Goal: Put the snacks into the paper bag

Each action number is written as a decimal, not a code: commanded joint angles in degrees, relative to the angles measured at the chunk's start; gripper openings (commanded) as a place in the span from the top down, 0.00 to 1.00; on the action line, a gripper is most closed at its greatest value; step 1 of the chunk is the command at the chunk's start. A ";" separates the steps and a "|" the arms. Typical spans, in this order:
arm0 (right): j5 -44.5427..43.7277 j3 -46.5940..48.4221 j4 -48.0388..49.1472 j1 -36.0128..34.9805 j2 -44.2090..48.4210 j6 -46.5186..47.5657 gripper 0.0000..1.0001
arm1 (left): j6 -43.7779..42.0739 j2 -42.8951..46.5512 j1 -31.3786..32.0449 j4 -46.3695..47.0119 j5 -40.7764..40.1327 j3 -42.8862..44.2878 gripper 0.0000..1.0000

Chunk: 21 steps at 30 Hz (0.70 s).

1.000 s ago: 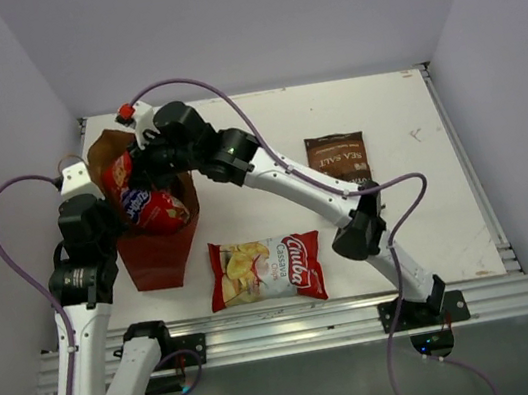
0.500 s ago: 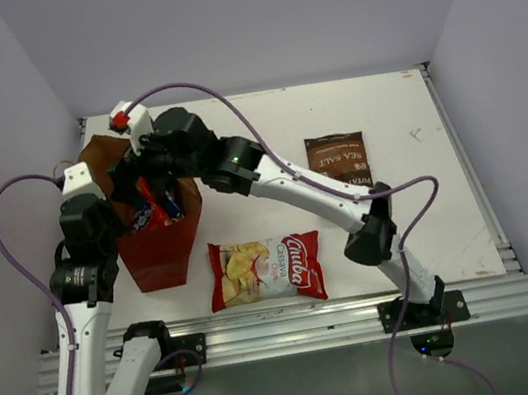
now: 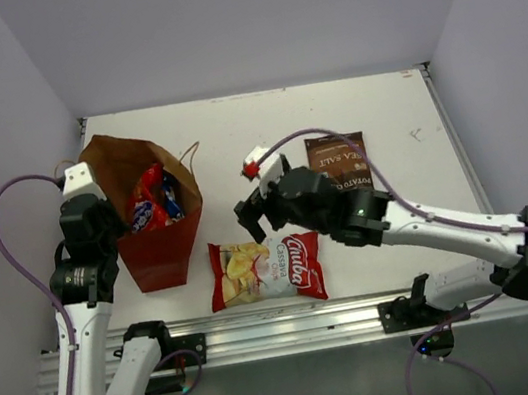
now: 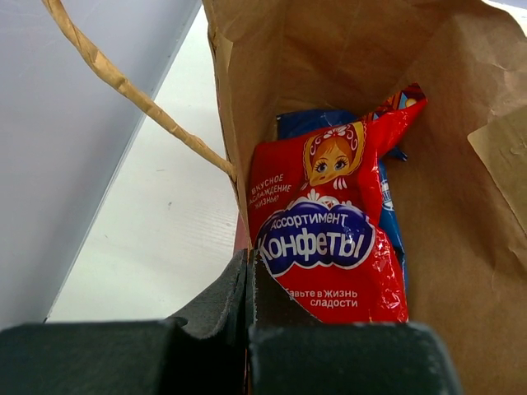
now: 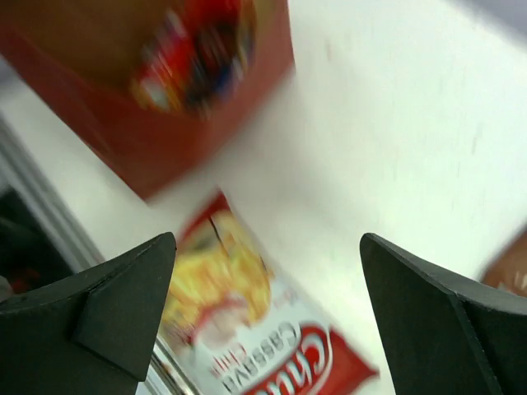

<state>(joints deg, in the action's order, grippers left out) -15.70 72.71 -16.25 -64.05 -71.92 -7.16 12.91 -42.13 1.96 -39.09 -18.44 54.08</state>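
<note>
The red paper bag (image 3: 157, 254) stands open at the table's left. Inside it lie a red snack bag with a blue oval logo (image 4: 329, 239) and a blue one (image 4: 394, 234) under it. My left gripper (image 4: 249, 276) is shut on the paper bag's left wall (image 4: 226, 99), holding the mouth open. The red-white cassava chips (image 3: 266, 270) lie flat to the right of the paper bag. Well above their back edge hovers my right gripper (image 3: 260, 220), open and holding nothing; its wrist view is blurred. The dark brown sea salt bag (image 3: 337, 160) lies further back on the right.
The white table (image 3: 412, 112) is walled on the left, back and right. A metal rail (image 3: 296, 326) runs along its near edge, close to the cassava chips. The paper bag's string handle (image 4: 132, 90) hangs over its left side.
My right gripper let the red snack bag go into the paper bag and opened. It then pulled out to the right and forward, over the cassava chips. The left arm stayed put.
</note>
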 commanded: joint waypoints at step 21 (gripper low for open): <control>-1.97 -29.11 -0.45 -0.02 -3.49 -17.97 0.02 | -0.43 1.09 0.15 3.67 2.44 -0.12 1.00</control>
<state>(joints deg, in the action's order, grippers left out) -21.15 44.95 -19.03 -64.07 -75.07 -21.52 12.88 -41.54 1.96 -38.96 -16.69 53.76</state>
